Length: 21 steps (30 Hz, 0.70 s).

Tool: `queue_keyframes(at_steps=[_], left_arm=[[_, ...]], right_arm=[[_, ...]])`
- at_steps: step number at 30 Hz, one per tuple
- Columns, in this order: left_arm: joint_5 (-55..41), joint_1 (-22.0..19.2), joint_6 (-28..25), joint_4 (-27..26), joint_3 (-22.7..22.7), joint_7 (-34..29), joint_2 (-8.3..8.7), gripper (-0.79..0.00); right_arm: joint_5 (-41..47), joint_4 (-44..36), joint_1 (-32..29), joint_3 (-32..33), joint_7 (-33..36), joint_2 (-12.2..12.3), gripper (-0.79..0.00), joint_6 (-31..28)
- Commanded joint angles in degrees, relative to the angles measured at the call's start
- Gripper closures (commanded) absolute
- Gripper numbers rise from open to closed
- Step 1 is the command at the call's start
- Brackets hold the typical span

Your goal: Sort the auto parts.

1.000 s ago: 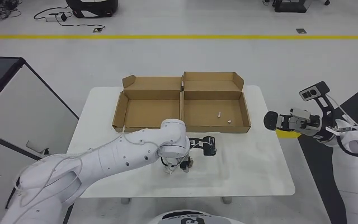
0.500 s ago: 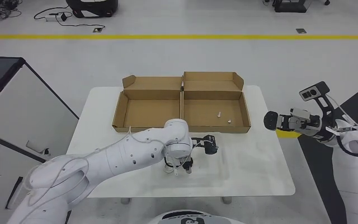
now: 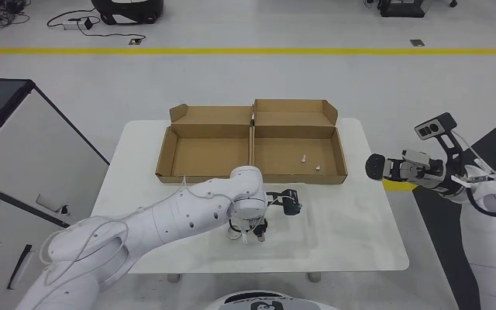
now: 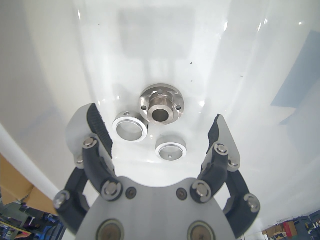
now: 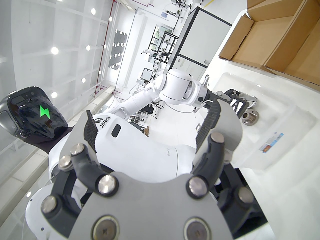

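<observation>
Over the flanged hub (image 4: 161, 106) and two rings (image 4: 129, 129), left end effector (image 4: 155, 113), jaws apart, seemingly vertical.

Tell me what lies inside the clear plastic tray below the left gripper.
Inside the tray lie a flanged hub, a larger ring and a smaller ring. The open left gripper covers the tray floor nearest it; anything there cannot be seen.

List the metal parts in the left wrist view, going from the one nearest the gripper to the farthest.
smaller open ring → open ring → flanged hub
</observation>
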Motion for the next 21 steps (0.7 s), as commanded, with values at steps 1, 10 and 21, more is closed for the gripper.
queue_keyframes(at_steps=[1, 10, 21], left_arm=[[-0.3, 0.3, -0.1, -0.1, -0.4, 0.5, 0.00, -0.785], [0.3, 0.2, -0.1, -0.3, -0.6, 0.7, 0.05, -0.785], [0.3, 0.2, -0.1, -0.3, -0.6, 0.7, 0.05, -0.785]], right_arm=[[0.0, 0.0, 0.0, 0.0, 0.0, 0.0, -0.785, 0.0], [0.0, 0.0, 0.0, 0.0, 0.0, 0.0, -0.785, 0.0], [0.0, 0.0, 0.0, 0.0, 0.0, 0.0, -0.785, 0.0]])
